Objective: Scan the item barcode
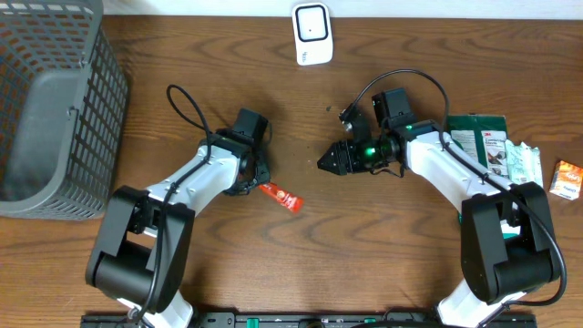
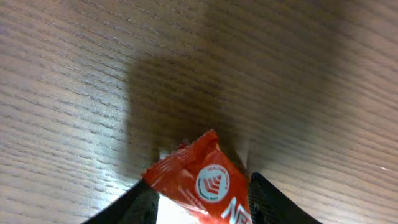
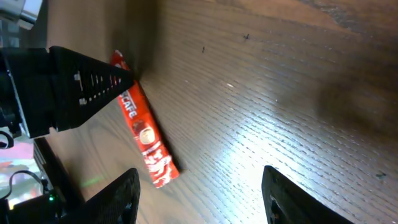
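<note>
The item is a long red snack wrapper point(image 1: 280, 197) with white print, lying flat on the wooden table. My left gripper point(image 1: 260, 183) sits at its upper-left end. In the left wrist view the wrapper point(image 2: 202, 180) lies between the parted fingers of the left gripper point(image 2: 200, 188), with a gap showing on the left side, so the gripper is open. My right gripper point(image 1: 326, 164) hovers to the wrapper's upper right, pointing left. It stands open point(image 3: 200, 177) with nothing between its fingers. The right wrist view shows the wrapper point(image 3: 144, 134) with a left-gripper finger point(image 3: 93, 84) at its top end.
A white scanner-like device point(image 1: 311, 34) stands at the table's back edge. A grey mesh basket point(image 1: 55, 109) fills the far left. At the right lie a green packet point(image 1: 483, 141), a pale packet point(image 1: 526, 164) and a small orange one point(image 1: 568, 178).
</note>
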Available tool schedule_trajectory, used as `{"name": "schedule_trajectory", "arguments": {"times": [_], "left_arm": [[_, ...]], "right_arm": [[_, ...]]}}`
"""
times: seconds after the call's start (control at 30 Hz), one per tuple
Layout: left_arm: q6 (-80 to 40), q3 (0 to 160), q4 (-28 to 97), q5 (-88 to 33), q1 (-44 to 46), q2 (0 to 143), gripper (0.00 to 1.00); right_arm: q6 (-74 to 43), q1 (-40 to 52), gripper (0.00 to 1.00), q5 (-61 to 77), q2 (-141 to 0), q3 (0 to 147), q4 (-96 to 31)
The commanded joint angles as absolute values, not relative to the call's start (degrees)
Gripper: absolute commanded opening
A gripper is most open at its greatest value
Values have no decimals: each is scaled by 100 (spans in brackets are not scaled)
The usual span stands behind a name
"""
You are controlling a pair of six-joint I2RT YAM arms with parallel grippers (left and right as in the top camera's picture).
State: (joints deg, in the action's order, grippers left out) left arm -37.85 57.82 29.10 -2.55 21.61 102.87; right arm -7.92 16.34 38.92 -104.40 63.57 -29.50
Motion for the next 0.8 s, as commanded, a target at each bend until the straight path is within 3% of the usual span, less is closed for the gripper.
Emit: {"name": "schedule_trajectory", "arguments": {"times": [0.0, 0.13, 0.23, 0.27, 0.3, 0.33, 0.43, 0.6, 0.77], "left_arm": [[-3889, 5830, 2923, 226, 2174, 10471, 49], [-3889, 5830, 2917, 285, 2174, 10488, 47], [-3889, 5830, 2910, 285, 2174, 10492, 32], [-3889, 5830, 2902, 285, 2174, 10492, 25], [-3887, 5830, 2888, 285, 2171, 10490, 9], [-3872, 5835, 2856, 285, 2165, 10477, 7], [-3566, 5916, 2860, 467, 2112, 10263, 8], [-2714, 6346, 3981, 2602, 2097, 9341, 7], [-2582, 6337, 4576, 3540, 2097, 9529, 7]], "right_arm": [[-655, 1647, 59, 3839, -10383, 6364, -2961], [-655, 1664, 59, 3835, -10383, 6364, -2961], [-655, 1662, 60, 3837, -10383, 6364, -2961], [-655, 1660, 59, 3835, -10383, 6364, -2961], [-655, 1660, 60, 3835, -10383, 6364, -2961], [-655, 1660, 59, 3837, -10383, 6364, -2961], [-655, 1660, 59, 3837, -10383, 6364, -2961], [-655, 1577, 58, 3839, -10383, 6364, -2965], [-655, 1579, 59, 3839, -10383, 6364, -2965]]}}
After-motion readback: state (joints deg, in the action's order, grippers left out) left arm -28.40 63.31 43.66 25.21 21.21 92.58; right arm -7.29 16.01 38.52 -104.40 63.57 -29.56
